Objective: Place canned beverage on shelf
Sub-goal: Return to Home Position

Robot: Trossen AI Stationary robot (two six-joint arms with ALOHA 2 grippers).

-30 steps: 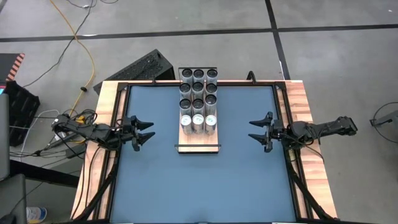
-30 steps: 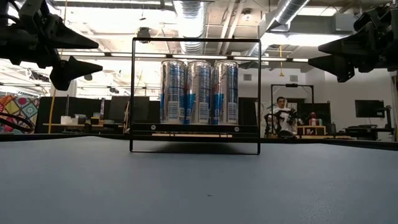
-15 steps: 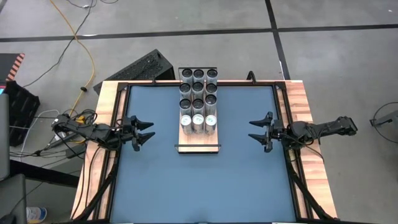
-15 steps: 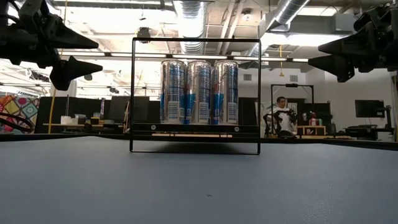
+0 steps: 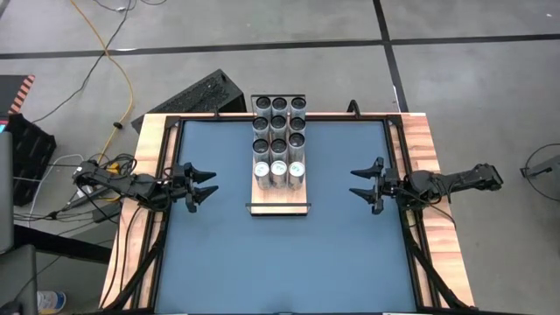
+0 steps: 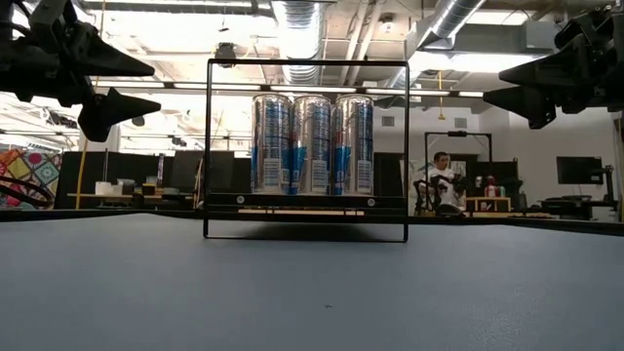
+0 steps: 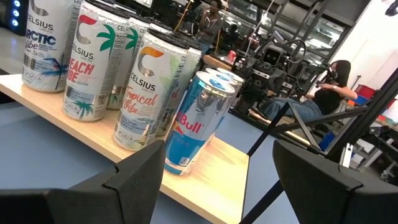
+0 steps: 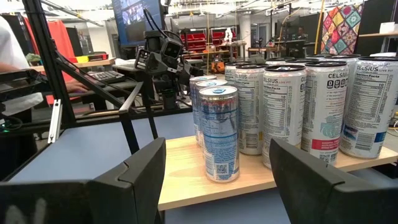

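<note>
The shelf is a light-wood board with black end rails, lying mid-table toward the far edge. Several tall cans stand upright on it in rows; the nearest row of silver-blue cans shows in the low view. They also show in the left wrist view and the right wrist view. My left gripper hovers open and empty at the table's left, fingers pointing toward the shelf. My right gripper hovers open and empty at the table's right, also pointing toward the shelf.
Wooden strips edge the blue table. A bare stretch of board lies at the shelf's near end. A black wedge-shaped box lies on the floor beyond the far left corner. A person sits in the room behind.
</note>
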